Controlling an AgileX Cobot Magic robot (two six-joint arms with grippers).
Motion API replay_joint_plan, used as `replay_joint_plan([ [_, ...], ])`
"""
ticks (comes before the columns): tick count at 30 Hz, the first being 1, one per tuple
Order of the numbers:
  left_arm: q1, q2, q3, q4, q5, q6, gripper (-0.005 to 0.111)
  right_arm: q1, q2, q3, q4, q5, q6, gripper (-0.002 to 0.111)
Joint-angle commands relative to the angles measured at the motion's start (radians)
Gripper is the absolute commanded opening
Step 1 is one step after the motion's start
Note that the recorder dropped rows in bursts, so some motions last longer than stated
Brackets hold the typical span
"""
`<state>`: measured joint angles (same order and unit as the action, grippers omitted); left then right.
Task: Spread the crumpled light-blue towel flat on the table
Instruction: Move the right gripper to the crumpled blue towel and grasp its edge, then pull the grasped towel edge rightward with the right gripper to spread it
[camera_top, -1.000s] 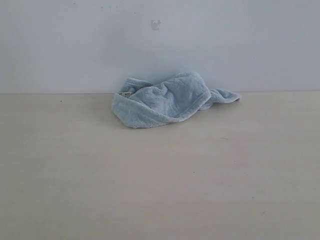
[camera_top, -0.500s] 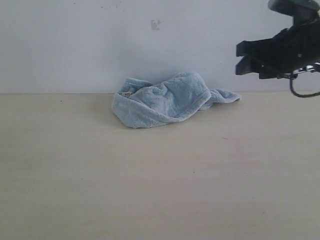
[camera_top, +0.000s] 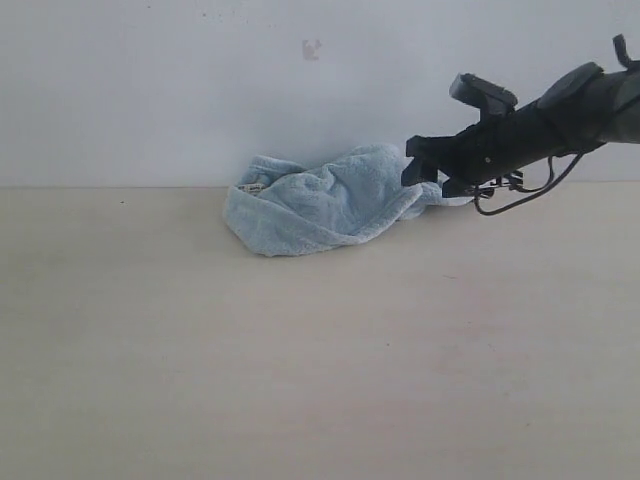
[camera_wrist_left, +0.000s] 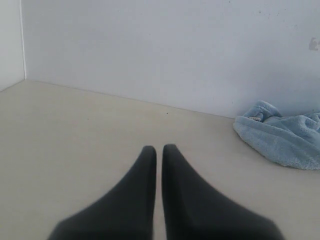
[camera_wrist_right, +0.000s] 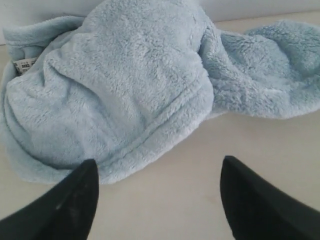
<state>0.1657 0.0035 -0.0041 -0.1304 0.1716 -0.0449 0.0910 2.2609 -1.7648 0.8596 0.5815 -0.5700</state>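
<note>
One end of the towel (camera_top: 320, 205) hides behind the wide-spread right gripper (camera_top: 412, 165); its crumpled length runs left-right along the wall (camera_top: 150, 90).

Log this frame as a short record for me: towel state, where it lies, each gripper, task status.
towel: crumpled in a heap, white label showing
place: on the table, far side, close to the wall
right gripper: open, at the towel's right end, nothing gripped
left gripper: shut, empty, over bare table, off to the side of the towel
status: towel not yet spread
</note>
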Motion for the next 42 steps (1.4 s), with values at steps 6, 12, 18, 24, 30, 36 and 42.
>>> replay_joint_plan([
  [6,0.002,-0.003,0.004,0.001,-0.013,-0.008,0.004,-0.001,0.233,-0.306,0.046,0.108,-0.007,0.065],
  [12,0.002,-0.003,0.004,0.001,-0.013,-0.008,0.004,0.001,0.311,-0.41,0.055,0.13,-0.003,0.039],
  [18,0.002,-0.003,0.004,0.001,-0.013,-0.008,0.004,0.001,0.271,-0.411,0.038,0.209,-0.027,0.0],
  [24,0.002,-0.003,0.004,0.001,-0.013,-0.008,0.004,0.001,0.125,-0.411,-0.14,0.488,0.032,0.0],
  [30,0.002,-0.003,0.004,0.001,-0.013,-0.008,0.004,0.001,-0.063,-0.26,-0.235,0.606,0.074,0.0],
  [36,-0.012,-0.003,0.004,0.001,-0.013,-0.008,0.004,0.001,-0.353,0.238,-0.23,0.399,-0.009,0.0],
  [42,-0.05,-0.003,0.004,0.001,-0.013,-0.008,0.004,0.001,-0.646,0.755,-0.209,0.215,-0.093,0.0],
])
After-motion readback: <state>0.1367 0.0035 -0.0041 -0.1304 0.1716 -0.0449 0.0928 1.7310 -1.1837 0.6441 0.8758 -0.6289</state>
